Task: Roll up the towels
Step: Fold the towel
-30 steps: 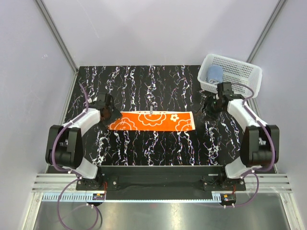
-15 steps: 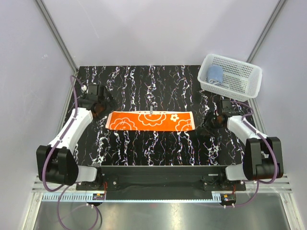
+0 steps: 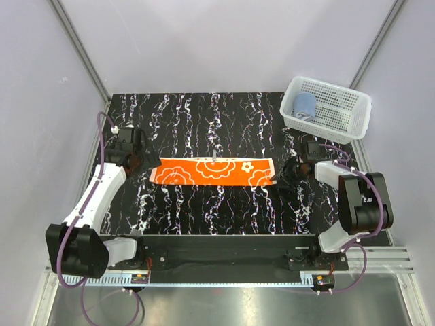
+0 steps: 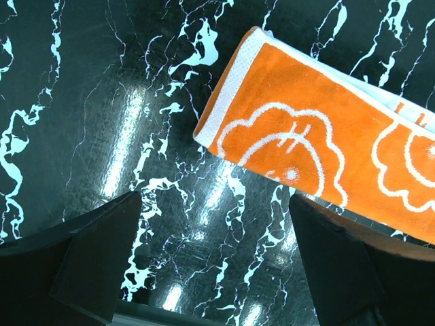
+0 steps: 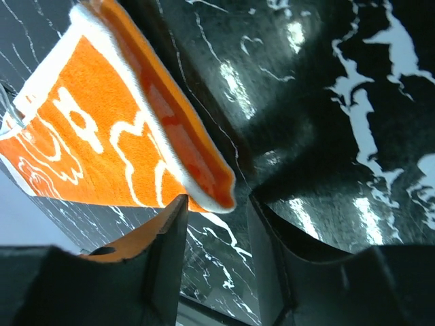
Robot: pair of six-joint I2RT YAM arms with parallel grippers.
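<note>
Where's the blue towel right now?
Top view: the blue towel sits in the left end of the white basket, at the far right corner of the table, up and right of the orange towel.

Left gripper [image 3: 134, 157] has drawn back off the left end of the orange towel [image 3: 214, 170] and opened its jaws wider; it now stands just clear of the cloth. Right gripper [image 3: 291, 171] has come down from beside the basket [image 3: 333, 129] to the towel's right end, with its jaws narrowing.
</note>
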